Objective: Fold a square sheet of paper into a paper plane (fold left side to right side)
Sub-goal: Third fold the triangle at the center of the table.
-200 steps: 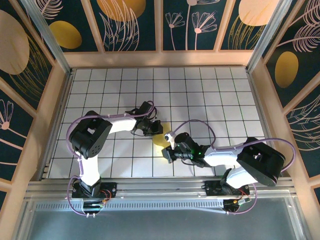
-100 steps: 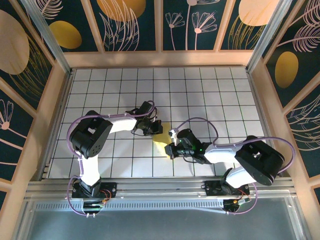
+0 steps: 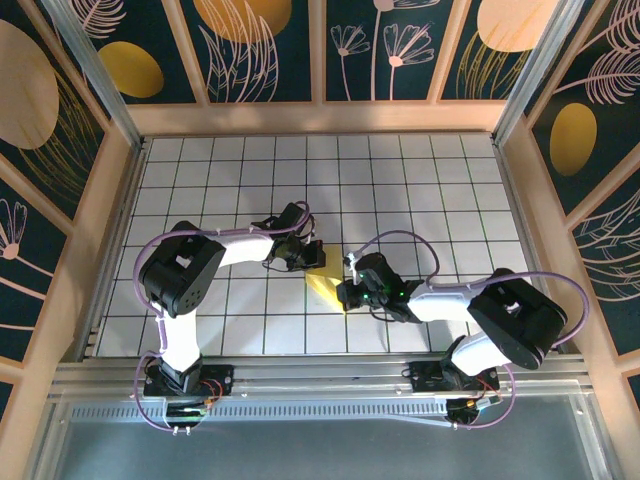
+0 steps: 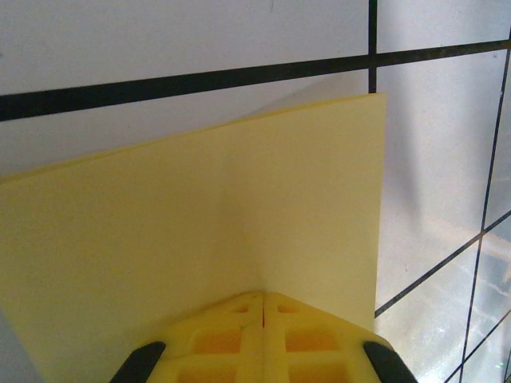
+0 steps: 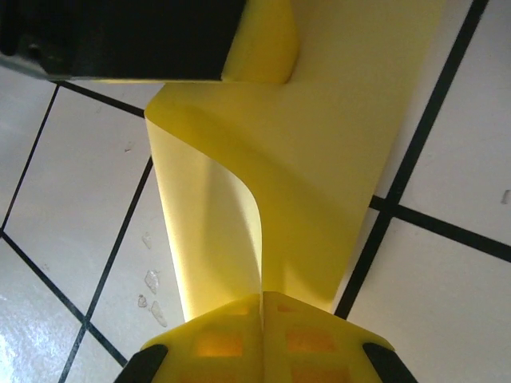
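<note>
The far half of the bench [image 3: 400, 180] is open tile, hemmed by wooden walls [image 3: 320, 118]. Mid-bench, the left end effector [image 3: 316, 257] and right end effector [image 3: 346, 294] crowd the square sheet of paper [image 3: 324, 284].

Work surface: white tabletop [image 3: 420, 190] with black grid lines, centre frame. Enclosure: dark wall panels [image 3: 295, 60] bearing golden ovals [image 3: 130, 68] and line-drawn leaves, set in pale wooden framing [image 3: 320, 118]. Lower edge: aluminium rail [image 3: 320, 375].

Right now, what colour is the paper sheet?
Plain pale yellow, no print. The square sheet of paper shows best in the left wrist view.
</note>
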`<state>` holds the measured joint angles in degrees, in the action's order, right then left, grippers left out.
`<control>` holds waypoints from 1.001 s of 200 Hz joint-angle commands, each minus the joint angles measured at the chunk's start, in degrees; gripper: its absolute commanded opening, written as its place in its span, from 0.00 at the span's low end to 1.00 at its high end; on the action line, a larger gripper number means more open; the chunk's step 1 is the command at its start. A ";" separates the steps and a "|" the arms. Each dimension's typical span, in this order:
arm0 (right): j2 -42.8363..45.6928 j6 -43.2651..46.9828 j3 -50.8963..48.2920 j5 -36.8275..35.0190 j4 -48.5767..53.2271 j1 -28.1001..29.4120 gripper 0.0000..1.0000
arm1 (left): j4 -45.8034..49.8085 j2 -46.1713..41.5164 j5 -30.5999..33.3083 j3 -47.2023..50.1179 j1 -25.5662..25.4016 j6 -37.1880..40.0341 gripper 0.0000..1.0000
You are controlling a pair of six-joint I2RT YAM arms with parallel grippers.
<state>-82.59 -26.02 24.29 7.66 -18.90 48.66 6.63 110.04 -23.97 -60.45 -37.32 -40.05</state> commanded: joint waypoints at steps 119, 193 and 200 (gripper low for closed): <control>-2.31 0.09 2.41 -0.64 1.85 -0.65 0.00 | 3.21 2.21 3.84 1.12 -0.60 0.69 0.03; -3.73 0.18 3.04 -0.63 2.54 -0.60 0.00 | 3.21 1.88 4.10 1.37 -0.60 0.59 0.04; -3.74 0.18 2.96 -0.63 2.59 -0.59 0.00 | 3.12 1.84 4.10 1.38 -0.60 0.57 0.04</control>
<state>-85.47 -25.91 26.15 7.55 -17.54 48.40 6.42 110.04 -23.53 -60.45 -37.52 -40.05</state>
